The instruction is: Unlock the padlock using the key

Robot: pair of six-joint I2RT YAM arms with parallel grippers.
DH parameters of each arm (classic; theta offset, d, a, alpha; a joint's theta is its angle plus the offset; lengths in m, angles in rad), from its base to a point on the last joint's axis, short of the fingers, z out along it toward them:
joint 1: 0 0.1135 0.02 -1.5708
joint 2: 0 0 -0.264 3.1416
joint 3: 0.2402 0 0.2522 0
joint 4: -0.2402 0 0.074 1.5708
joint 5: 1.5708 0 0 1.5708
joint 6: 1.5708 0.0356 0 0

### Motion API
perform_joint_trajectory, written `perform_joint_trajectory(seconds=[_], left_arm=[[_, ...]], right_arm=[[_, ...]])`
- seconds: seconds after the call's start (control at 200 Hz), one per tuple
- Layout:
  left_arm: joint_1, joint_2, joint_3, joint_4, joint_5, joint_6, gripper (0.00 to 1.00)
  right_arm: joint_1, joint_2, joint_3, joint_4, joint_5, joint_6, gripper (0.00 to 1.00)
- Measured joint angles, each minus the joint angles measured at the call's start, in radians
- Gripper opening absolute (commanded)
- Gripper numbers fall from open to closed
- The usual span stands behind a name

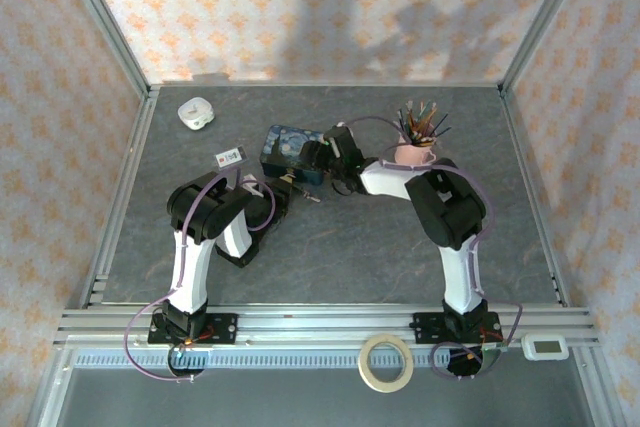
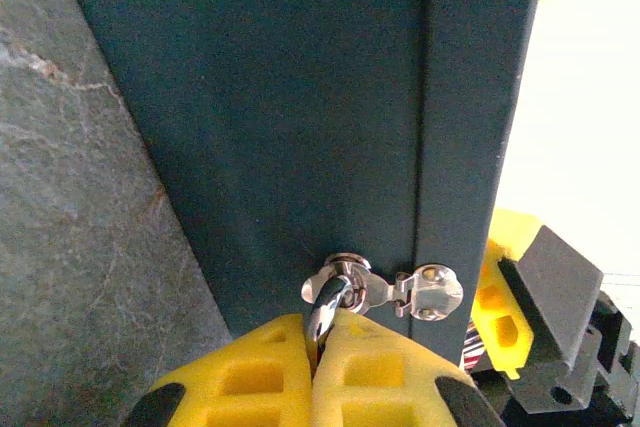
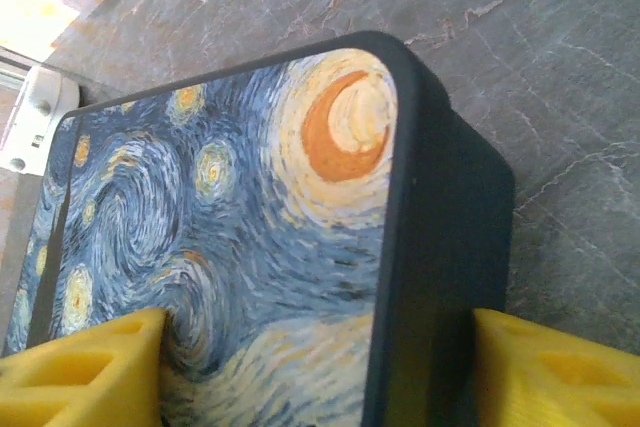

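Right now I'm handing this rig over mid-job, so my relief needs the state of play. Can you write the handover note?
Left claw: shut on the padlock, which passes through the hasp of the blue tin.
Right claw: astride the tin; firm grip unclear.
Done: padlock held. The key is by the left claw.
To do: turn key, open the padlock.

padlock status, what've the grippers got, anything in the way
Left gripper shut on padlock shackle, at the hasp of the tin. Right gripper astride the tin, grip unclear. Padlock body hidden behind the fingers.
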Motion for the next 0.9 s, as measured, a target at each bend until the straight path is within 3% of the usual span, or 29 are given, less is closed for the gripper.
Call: perform_joint_trajectory(seconds=[0.215, 0.525, 0.896], left_arm=[[-0.003, 0.0, -0.005, 0.005, -0.026, -0.002, 0.0], [-0.042, 0.0, 0.008, 0.001, -0.159, -0.003, 0.0], [-0.048, -0.05, -0.027, -0.004, -0.168, 0.012, 0.0]], right_arm=[[-0.026, -0.051, -0.117, 0.104, -0.01, 0.046, 0.64], [-0.039, -0.077, -0.173, 0.149, -0.008, 0.085, 0.64], [-0.064, -0.077, -0.168, 0.151, -0.003, 0.087, 0.65]])
